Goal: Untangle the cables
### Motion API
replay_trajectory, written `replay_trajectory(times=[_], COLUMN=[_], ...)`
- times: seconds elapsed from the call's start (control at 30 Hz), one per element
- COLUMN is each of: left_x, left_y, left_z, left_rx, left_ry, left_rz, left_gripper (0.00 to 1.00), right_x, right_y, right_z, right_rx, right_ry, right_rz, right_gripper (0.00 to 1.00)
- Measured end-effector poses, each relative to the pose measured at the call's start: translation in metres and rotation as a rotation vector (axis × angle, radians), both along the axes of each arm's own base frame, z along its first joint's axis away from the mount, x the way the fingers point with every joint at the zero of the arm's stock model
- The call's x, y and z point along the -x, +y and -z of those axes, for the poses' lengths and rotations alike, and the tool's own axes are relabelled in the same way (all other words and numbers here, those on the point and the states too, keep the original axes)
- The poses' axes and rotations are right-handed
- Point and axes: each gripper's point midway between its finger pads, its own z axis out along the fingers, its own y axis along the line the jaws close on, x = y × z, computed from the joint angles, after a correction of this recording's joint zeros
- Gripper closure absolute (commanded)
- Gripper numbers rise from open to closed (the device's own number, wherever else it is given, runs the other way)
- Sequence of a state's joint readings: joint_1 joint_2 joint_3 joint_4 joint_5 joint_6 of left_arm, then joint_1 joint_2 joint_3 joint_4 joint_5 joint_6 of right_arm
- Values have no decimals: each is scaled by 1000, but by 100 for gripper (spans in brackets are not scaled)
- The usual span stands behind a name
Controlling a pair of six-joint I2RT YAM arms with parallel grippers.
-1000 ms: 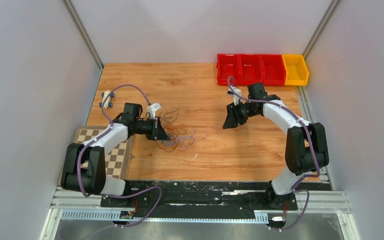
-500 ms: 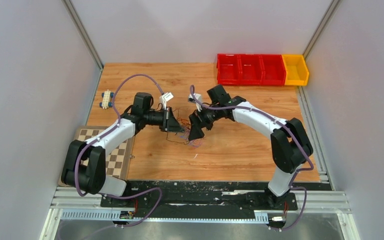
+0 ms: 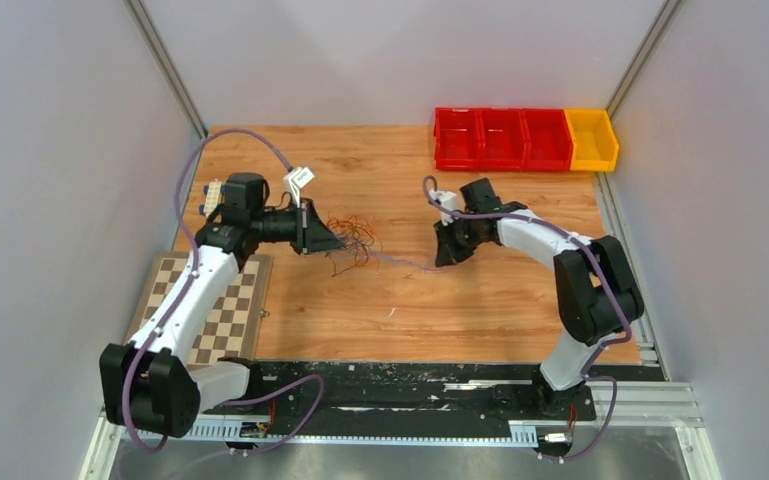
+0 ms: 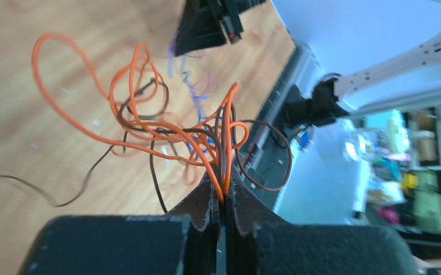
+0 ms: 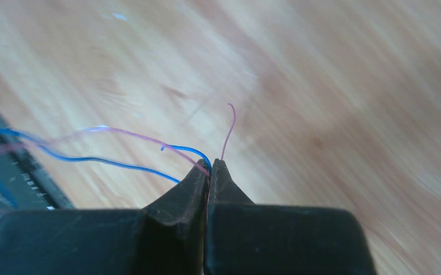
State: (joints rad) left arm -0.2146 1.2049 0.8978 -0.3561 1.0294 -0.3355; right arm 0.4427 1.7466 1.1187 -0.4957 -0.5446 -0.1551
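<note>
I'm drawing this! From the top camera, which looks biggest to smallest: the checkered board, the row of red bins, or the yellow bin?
1. Brown-and-white checkered board, even partly hidden.
2. Row of red plastic bins.
3. Yellow plastic bin.

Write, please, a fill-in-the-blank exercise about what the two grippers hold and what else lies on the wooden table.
1. The left gripper is shut on a tangle of thin wires, brown and ____.
2. The right gripper is shut on two hair-thin wires, one pink and one ____.
3. The row of plastic bins at the far edge has three red ones and one ____ one.
4. The checkered board lies on the ____ arm's side.
Missing words: orange, blue, yellow, left.
</note>
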Motion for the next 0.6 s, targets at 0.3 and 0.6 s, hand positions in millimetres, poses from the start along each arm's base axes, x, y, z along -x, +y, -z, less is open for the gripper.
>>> replay_trajectory(times=[0.3, 0.6], left_x=[-27, -58], left_y=[33, 82], left_z=[-68, -57], left_rx=[-135, -257], left_ry=[-265, -244], left_rz=[-123, -340], left_gripper=[100, 100], right_x=[-39, -50], right_y=[-123, -199], right_z=[-18, -48], right_rx=[130, 166], right_ry=[-111, -194], right_rz=[274, 374], right_gripper=[100, 100])
